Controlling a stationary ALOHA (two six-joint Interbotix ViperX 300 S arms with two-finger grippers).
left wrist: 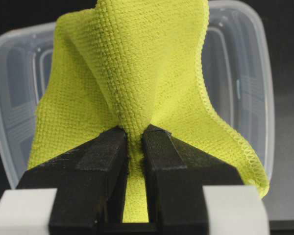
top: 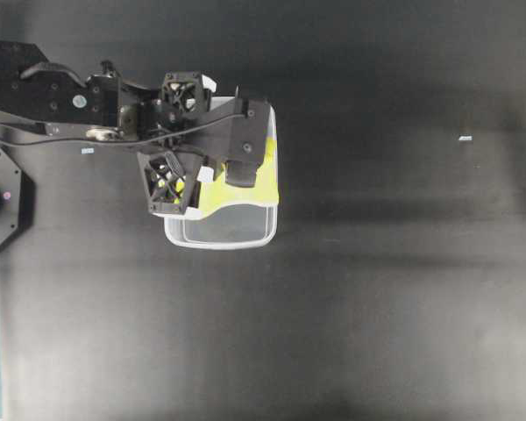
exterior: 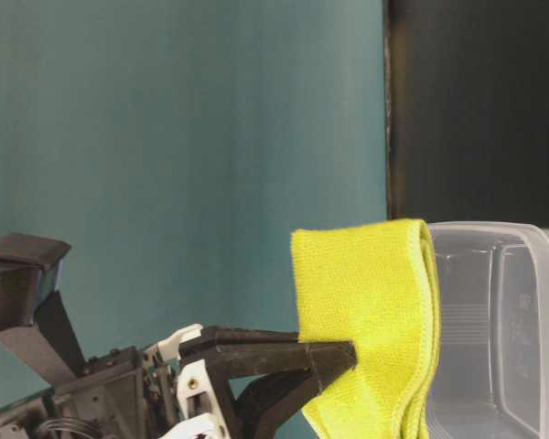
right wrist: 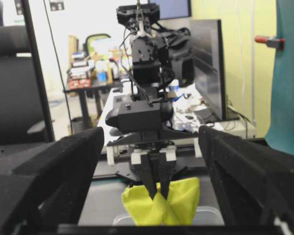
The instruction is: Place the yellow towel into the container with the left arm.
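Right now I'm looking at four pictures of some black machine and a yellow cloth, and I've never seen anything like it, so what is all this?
It is a two-armed robot at a black table. One picture looks down from overhead, one sits at table level, and two come from cameras on the wrists. The left arm's gripper is shut on a bright yellow microfibre towel, pinching a fold of it over a clear plastic rectangular tub. The towel hangs over the tub's rim and has not been let go. The right arm's gripper stands open and empty, its wrist camera facing the left arm.
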